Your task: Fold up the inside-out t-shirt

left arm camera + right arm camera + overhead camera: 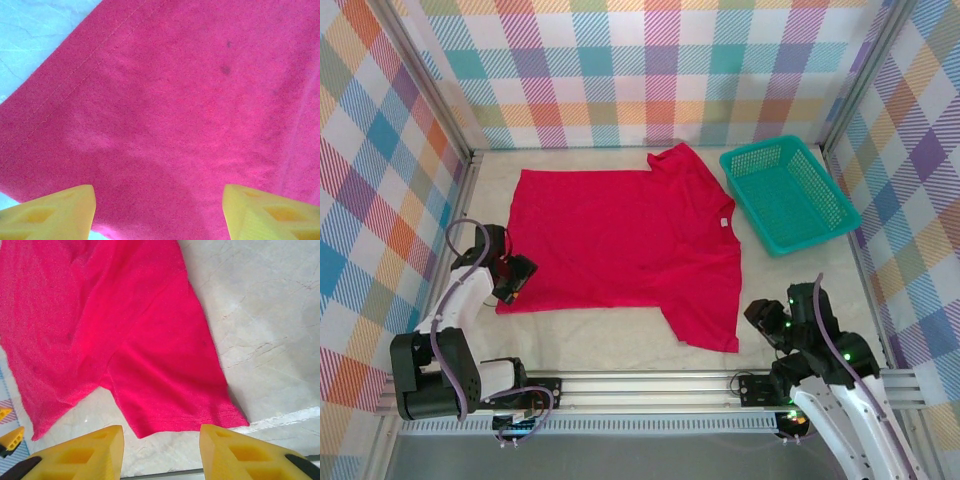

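Two claws hang at the edges of a bright red t-shirt [620,240], and both stand spread with nothing pinched between their fingers. The shirt lies flat in the middle of the pale table [600,338], its straight hem toward 9 o'clock and its neck toward 3 o'clock, where a small white label [723,222] shows. One short sleeve [675,160] points to 12 o'clock and the other sleeve [705,325] to 6 o'clock. A teal mesh basket [790,195] sits at about 2 o'clock from the shirt, just beside the far sleeve. The left gripper [515,275] is at the shirt's 8 o'clock corner; in its wrist view the left gripper [157,200] has its yellow fingers [55,212] set wide apart above the red cloth [175,115], with the stitched hem [75,85] lying off toward 10 o'clock. Whether the fingertips touch the cloth cannot be told. The right gripper [765,318] is at the shirt's 4 o'clock, just off the near sleeve; its wrist view shows the right gripper [161,440] partly parted, fingers [82,452] over bare table, the sleeve's hem [200,412] lying just ahead at 12 o'clock, apart from them.
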